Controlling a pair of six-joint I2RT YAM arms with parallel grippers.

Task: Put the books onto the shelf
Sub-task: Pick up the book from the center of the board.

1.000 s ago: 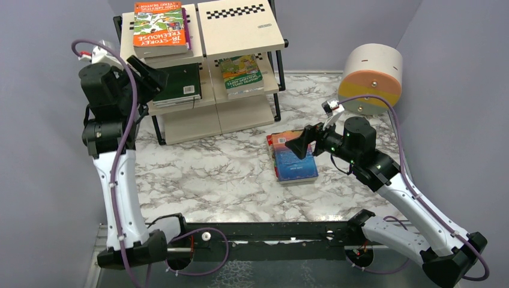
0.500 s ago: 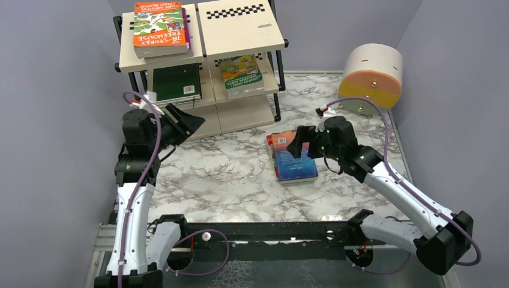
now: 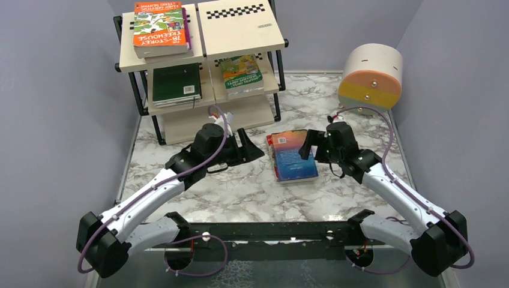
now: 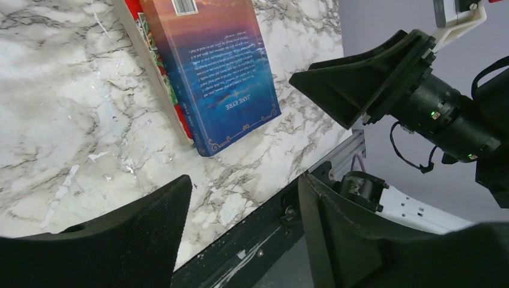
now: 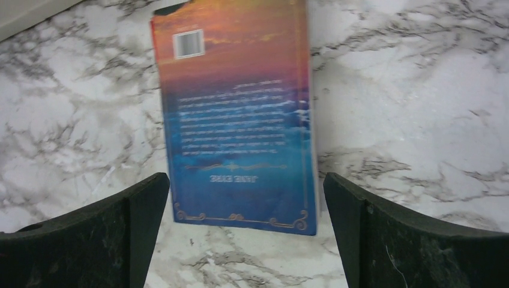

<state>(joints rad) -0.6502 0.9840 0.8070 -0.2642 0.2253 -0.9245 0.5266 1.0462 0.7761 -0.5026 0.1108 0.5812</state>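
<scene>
Spanning the cell, the marble worktop point(image 3: 198, 180) carries a three-tier shelf point(image 3: 240, 27) at the back left and a beige-and-orange drum point(image 3: 370, 75) at the back right.

Shelf: an orange-and-green Treehouse book point(image 3: 159, 27) lies on the top tier, left, with a purple book under it. A dark green book point(image 3: 175, 84) lies flat on the middle tier, left, and a green cartoon book point(image 3: 241, 73) on the middle tier, right.

Worktop: two books are stacked flat near the centre. The upper book point(image 3: 292, 157) lies back cover up, orange fading to blue, with a barcode and gold scrollwork. The lower one shows only red edges.

Left arm point(image 3: 153, 189): reaches across the worktop; the left jaws sit just left of the stack, parted and empty.

Right arm point(image 3: 390, 186): the right jaws stand wide apart at the stack's right side, gripping nothing.
</scene>
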